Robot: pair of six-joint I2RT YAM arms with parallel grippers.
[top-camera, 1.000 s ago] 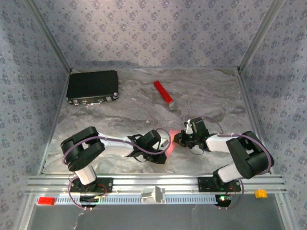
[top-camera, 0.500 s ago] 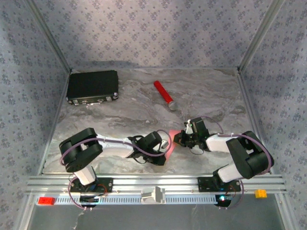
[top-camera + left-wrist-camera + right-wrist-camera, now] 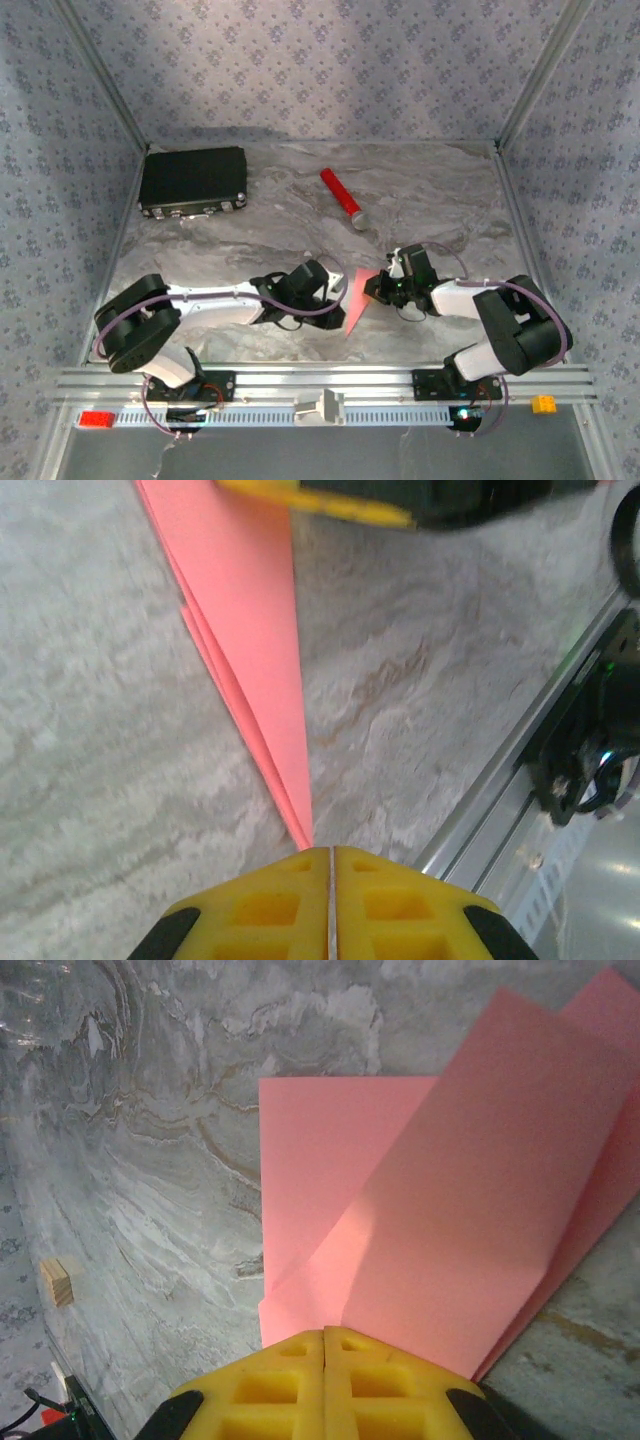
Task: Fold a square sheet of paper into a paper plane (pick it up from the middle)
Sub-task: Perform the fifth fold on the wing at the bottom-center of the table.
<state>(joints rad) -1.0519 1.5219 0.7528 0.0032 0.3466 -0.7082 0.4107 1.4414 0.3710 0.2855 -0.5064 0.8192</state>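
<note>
The pink-red sheet of paper (image 3: 355,303) is folded into a long pointed wedge of layered flaps and stands low over the marble table between the two arms. My right gripper (image 3: 373,290) is shut on its wide end. In the right wrist view the flaps (image 3: 450,1220) fan out from the closed yellow jaws (image 3: 324,1332). My left gripper (image 3: 333,292) is just left of the paper. In the left wrist view its jaws (image 3: 330,852) are shut, and the paper's narrow tip (image 3: 250,630) ends at the fingertips, a little left of the seam.
A black case (image 3: 193,180) lies at the back left and a red cylinder with a grey tip (image 3: 341,197) at the back middle. A small tan block (image 3: 58,1282) sits on the table. The aluminium rail (image 3: 330,382) runs along the near edge.
My left arm has raised its gripper a little, so more of the pink wedge shows. The right gripper has kept its place and its hold.
</note>
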